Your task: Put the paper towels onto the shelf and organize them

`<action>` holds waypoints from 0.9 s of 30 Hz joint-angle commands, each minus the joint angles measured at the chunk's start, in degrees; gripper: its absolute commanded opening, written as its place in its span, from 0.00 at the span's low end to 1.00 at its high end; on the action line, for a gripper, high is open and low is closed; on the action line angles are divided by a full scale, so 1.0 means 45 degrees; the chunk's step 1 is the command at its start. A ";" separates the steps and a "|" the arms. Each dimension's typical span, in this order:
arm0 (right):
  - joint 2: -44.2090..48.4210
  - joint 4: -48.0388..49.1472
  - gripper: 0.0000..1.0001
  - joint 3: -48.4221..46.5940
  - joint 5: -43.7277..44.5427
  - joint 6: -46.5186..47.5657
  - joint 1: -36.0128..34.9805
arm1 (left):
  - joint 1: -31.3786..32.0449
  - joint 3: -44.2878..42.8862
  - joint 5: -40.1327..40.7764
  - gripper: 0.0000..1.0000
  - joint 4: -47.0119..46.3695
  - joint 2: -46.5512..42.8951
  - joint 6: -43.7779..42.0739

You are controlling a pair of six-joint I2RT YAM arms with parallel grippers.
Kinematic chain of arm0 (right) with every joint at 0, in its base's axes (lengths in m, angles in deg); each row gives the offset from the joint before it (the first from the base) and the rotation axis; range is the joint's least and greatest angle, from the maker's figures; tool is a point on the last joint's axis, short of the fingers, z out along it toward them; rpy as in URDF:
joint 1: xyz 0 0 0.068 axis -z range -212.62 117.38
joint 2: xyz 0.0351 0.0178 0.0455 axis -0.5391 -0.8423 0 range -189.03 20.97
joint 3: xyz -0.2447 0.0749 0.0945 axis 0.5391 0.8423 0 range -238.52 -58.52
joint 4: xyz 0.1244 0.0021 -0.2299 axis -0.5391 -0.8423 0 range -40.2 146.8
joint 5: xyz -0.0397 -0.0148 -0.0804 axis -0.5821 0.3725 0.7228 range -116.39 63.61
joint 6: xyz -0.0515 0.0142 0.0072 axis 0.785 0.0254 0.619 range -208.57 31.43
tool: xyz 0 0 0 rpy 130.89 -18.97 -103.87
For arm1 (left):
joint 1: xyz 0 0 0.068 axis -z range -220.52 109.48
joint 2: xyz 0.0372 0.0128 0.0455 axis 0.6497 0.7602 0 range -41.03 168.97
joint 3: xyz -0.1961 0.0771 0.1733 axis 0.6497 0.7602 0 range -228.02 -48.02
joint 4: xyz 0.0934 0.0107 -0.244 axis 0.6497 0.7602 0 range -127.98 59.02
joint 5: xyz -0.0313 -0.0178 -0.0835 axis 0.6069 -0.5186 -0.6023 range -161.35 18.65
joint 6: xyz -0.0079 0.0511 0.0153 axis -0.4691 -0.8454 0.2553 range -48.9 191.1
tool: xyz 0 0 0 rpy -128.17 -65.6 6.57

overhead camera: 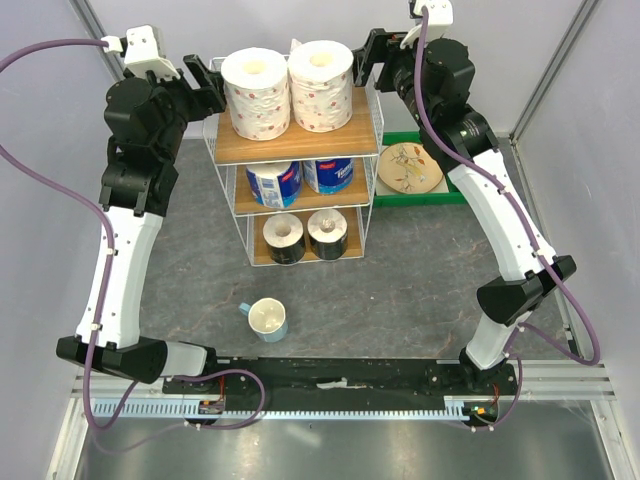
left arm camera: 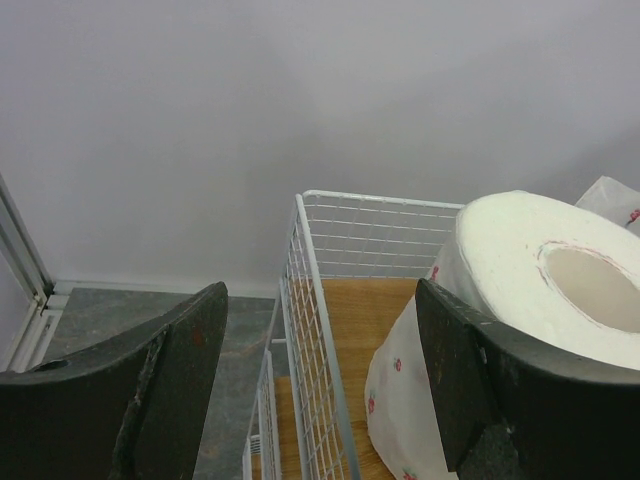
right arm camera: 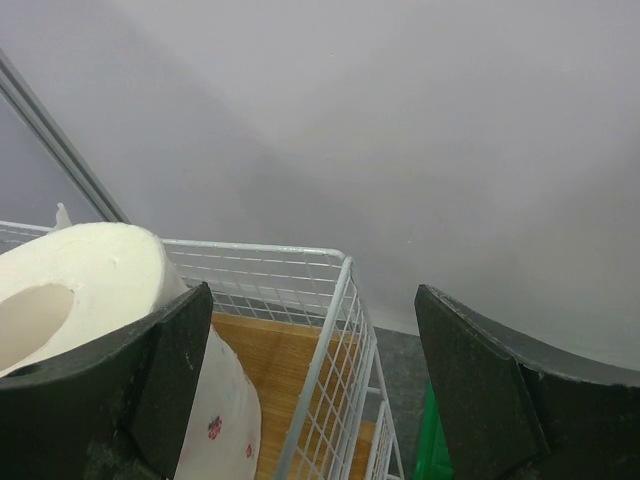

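The shelf [overhead camera: 300, 146] stands mid-table with all the paper towels on it. Two large red-speckled rolls [overhead camera: 255, 95] [overhead camera: 320, 85] are on the top board, two blue-wrapped rolls [overhead camera: 275, 182] [overhead camera: 328, 175] on the middle tier, and two dark-wrapped rolls [overhead camera: 284, 238] [overhead camera: 328, 233] on the bottom. My left gripper [overhead camera: 208, 88] [left arm camera: 320, 300] hangs open over the shelf's top left edge, its right finger beside a speckled roll [left arm camera: 540, 270]. My right gripper [overhead camera: 362, 58] [right arm camera: 310, 300] is open over the top right corner, its left finger next to the other speckled roll [right arm camera: 90, 270]. Neither holds anything.
A pale cup with a blue handle [overhead camera: 268, 318] stands on the table in front of the shelf. Right of the shelf, a green tray [overhead camera: 440, 197] [right arm camera: 435, 450] holds a patterned plate [overhead camera: 408, 167]. Grey walls close in the back and both sides.
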 commanded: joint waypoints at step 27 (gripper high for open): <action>0.1064 0.0001 0.90 0.0106 -0.1622 -0.0631 -0.0177 | -0.0077 0.0237 -0.2005 0.81 -0.0320 -0.0199 0.0265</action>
